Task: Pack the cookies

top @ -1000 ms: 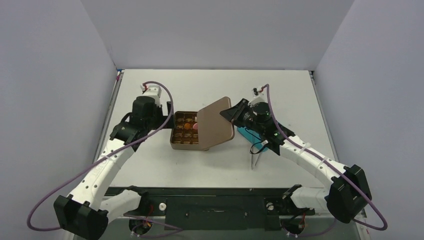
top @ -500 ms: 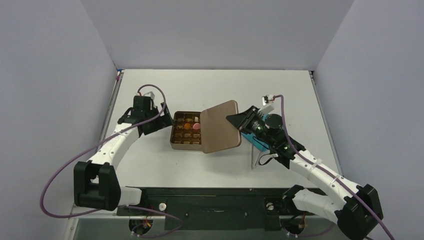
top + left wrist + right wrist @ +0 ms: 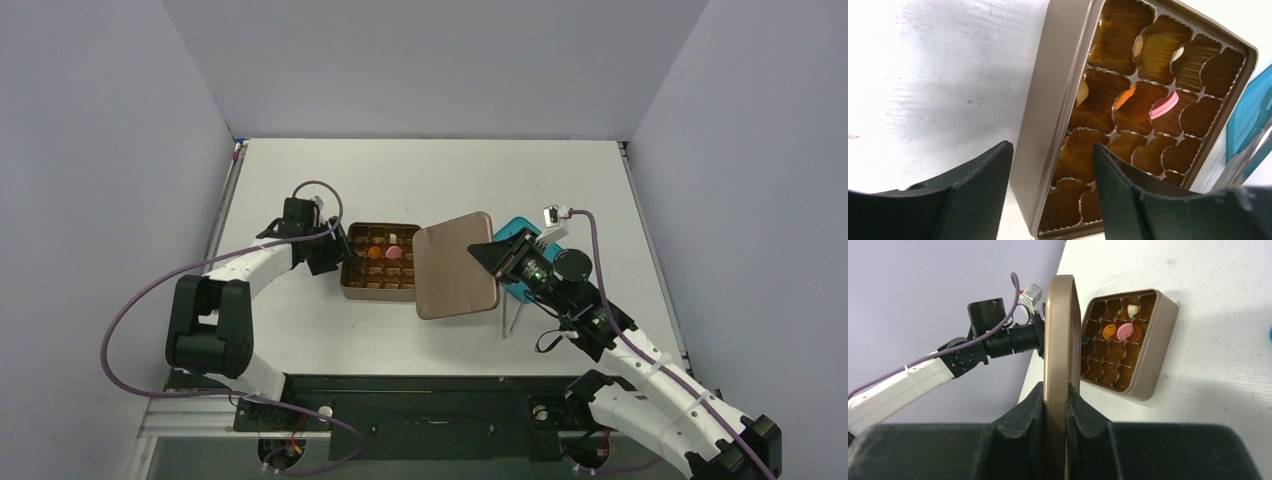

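1. L side: left gripper [image 3: 1053, 150] is partly open and holds nothing. Its fingers [image 3: 980, 192] straddle the tin's left wall, one outside, one over the cells. I see a gap on the inner side.
2. R side: right gripper [image 3: 1055, 395] is clamped on the edge of the lid [image 3: 455, 265]. The wrist cam shows the lid edge-on between the pads.
3. Lid is off the tin [image 3: 380, 293] and is held to its right, left edge just beside the tin's right wall. It is held up clear of the worktop [image 3: 430, 180].
4. Cookies [image 3: 1118, 330] are inside the tin, in cells of the far rows: orange round [image 3: 375, 253] and pink round [image 3: 393, 253] in adjacent cells, cream piece [image 3: 394, 238] one row beyond. Darker bits are too small to make out.
5. Teal plate [image 3: 518, 228] lies right of the lid, partly hidden under the R arm.
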You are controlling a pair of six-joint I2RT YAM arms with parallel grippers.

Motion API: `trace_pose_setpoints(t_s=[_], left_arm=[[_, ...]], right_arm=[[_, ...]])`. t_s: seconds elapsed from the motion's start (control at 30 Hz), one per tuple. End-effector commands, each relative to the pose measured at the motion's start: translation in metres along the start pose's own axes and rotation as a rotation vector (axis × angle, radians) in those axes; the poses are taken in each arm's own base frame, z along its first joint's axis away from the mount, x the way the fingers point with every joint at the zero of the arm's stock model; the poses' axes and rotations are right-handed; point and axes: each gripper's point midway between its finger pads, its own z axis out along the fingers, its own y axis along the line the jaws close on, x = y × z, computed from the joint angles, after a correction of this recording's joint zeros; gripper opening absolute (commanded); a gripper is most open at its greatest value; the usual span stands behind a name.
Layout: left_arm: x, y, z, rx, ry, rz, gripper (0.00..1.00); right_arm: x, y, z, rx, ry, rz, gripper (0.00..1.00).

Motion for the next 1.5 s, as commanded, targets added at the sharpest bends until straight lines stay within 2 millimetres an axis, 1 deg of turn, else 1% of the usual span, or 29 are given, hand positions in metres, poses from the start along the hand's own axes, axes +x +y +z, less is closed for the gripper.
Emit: trace_pose_setpoints(t_s=[0.0, 0.07, 0.2, 0.3, 0.4, 0.5, 0.53, 0.73, 0.87, 1.03, 1.07, 1.17, 1.27, 1.3, 1.37, 1.4, 1.43, 1.47], left_arm=[[-0.006, -0.021, 0.007, 0.110, -0.015, 0.009, 0.52], [-0.002, -0.021, 0.010, 0.111, 0.002, 0.012, 0.47], [0.005, -0.024, 0.009, 0.114, 0.010, 0.027, 0.41], [0.009, -0.032, 0.006, 0.104, 0.007, 0.069, 0.40], [0.021, -0.037, 0.005, 0.056, 0.017, 0.130, 0.38], [0.031, -0.042, 0.005, 0.031, 0.014, 0.177, 0.36], [0.033, -0.043, 0.004, 0.028, 0.015, 0.184, 0.35], [0.058, -0.038, 0.007, -0.007, 0.032, 0.238, 0.31], [0.068, -0.037, 0.005, -0.008, 0.033, 0.270, 0.28], [0.080, -0.042, -0.002, 0.006, 0.030, 0.342, 0.23], [0.085, -0.043, -0.003, 0.009, 0.034, 0.367, 0.23], [0.091, -0.047, -0.009, 0.021, 0.029, 0.397, 0.23], [0.098, -0.047, -0.012, 0.030, 0.035, 0.404, 0.23], [0.098, -0.048, -0.015, 0.038, 0.027, 0.403, 0.23], [0.098, -0.048, -0.017, 0.045, 0.017, 0.399, 0.27], [0.098, -0.048, -0.017, 0.046, 0.013, 0.394, 0.36], [0.097, -0.049, -0.019, 0.052, 0.004, 0.390, 0.40], [0.096, -0.050, -0.019, 0.058, -0.002, 0.389, 0.48]], right_arm=[[-0.004, -0.002, -0.006, 0.001, -0.022, -0.011, 0.00], [-0.002, -0.004, -0.008, 0.004, -0.021, -0.013, 0.00], [-0.001, -0.008, -0.013, 0.016, -0.022, -0.019, 0.00], [0.000, -0.009, -0.016, 0.023, -0.019, -0.022, 0.00], [0.001, -0.011, -0.018, 0.031, -0.013, -0.023, 0.00], [-0.001, -0.009, -0.020, 0.026, -0.021, -0.024, 0.00], [0.001, -0.012, -0.022, 0.042, -0.015, -0.024, 0.00], [-0.002, -0.012, -0.030, 0.058, -0.021, -0.036, 0.00], [-0.001, -0.015, -0.033, 0.068, -0.019, -0.037, 0.00], [0.001, -0.017, -0.033, 0.074, -0.013, -0.037, 0.00], [0.001, -0.016, -0.033, 0.074, -0.012, -0.036, 0.00], [0.000, -0.014, -0.032, 0.066, -0.012, -0.034, 0.00], [0.001, -0.011, -0.029, 0.055, -0.008, -0.015, 0.00], [0.001, -0.010, -0.027, 0.045, -0.008, -0.010, 0.00], [0.002, -0.009, -0.023, 0.037, -0.009, 0.017, 0.00], [0.002, -0.009, -0.022, 0.035, -0.011, 0.025, 0.00], [0.002, -0.010, -0.019, 0.032, -0.019, 0.039, 0.00], [0.002, -0.011, -0.018, 0.029, -0.024, 0.046, 0.00]])
